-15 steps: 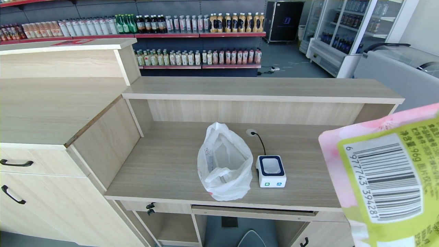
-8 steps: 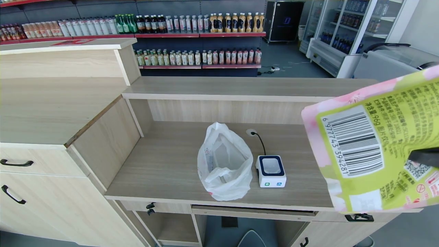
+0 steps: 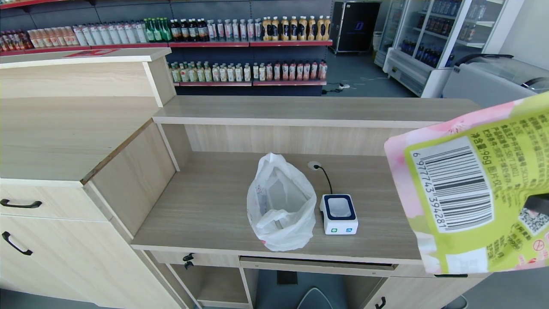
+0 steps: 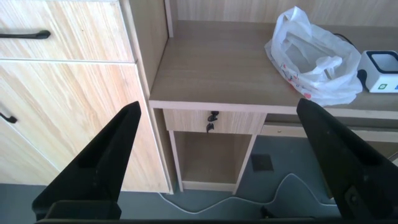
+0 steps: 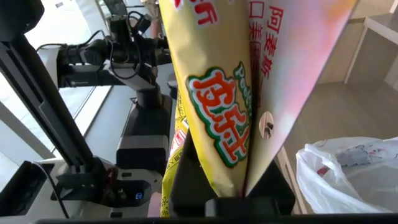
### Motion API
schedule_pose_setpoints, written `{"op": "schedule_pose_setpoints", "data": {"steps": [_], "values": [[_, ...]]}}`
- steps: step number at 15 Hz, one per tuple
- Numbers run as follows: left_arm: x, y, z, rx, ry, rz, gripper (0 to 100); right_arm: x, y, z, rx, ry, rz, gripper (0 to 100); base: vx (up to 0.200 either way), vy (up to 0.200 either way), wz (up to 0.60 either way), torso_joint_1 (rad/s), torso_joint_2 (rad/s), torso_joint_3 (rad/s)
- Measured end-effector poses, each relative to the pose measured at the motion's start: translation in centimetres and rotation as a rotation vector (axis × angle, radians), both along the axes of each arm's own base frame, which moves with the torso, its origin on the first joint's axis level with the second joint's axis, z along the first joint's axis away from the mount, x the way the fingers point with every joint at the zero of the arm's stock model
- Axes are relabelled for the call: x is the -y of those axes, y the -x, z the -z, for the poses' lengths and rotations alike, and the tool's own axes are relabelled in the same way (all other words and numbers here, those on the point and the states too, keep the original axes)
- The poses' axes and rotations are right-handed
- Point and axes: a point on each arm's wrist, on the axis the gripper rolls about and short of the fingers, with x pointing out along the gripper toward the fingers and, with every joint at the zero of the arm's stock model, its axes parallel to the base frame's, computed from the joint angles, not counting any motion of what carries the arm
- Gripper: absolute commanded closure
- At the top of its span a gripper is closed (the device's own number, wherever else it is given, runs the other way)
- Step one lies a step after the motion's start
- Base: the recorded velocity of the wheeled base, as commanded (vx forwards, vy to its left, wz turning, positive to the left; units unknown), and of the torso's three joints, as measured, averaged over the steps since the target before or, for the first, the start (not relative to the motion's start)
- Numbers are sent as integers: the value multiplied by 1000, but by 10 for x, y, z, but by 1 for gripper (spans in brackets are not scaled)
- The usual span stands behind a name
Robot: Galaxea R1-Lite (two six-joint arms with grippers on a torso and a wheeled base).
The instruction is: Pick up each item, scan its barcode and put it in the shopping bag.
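Note:
A pink and green snack pouch (image 3: 472,189) hangs in the air at the right of the checkout desk, its barcode facing the head camera. My right gripper (image 5: 231,198) is shut on the pouch (image 5: 236,93), and one dark finger (image 3: 538,204) crosses its printed face. A white shopping bag (image 3: 281,206) stands open on the desk, with the white barcode scanner (image 3: 339,213) just to its right. The pouch is to the right of the scanner and well above the desk. My left gripper (image 4: 217,112) is open and empty, low in front of the desk's left end, away from the bag (image 4: 314,56).
The wooden desk (image 3: 206,206) has a raised shelf (image 3: 326,111) behind and a taller cabinet with drawers (image 3: 47,206) on the left. A cable (image 3: 328,180) runs from the scanner to a hole in the desktop. Drinks shelves and fridges stand far behind.
The pouch rose from the lower right corner and tilted, then drifted slightly right and down in the last half second. Bag and scanner have not moved.

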Motion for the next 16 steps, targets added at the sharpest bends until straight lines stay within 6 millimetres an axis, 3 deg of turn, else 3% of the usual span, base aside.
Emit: {"op": "schedule_pose_setpoints", "data": {"steps": [16], "values": [[0, 0, 0, 0, 0, 0, 0, 9, 29, 2, 46, 0, 65, 100, 0, 0, 0, 0, 0, 0]]}}
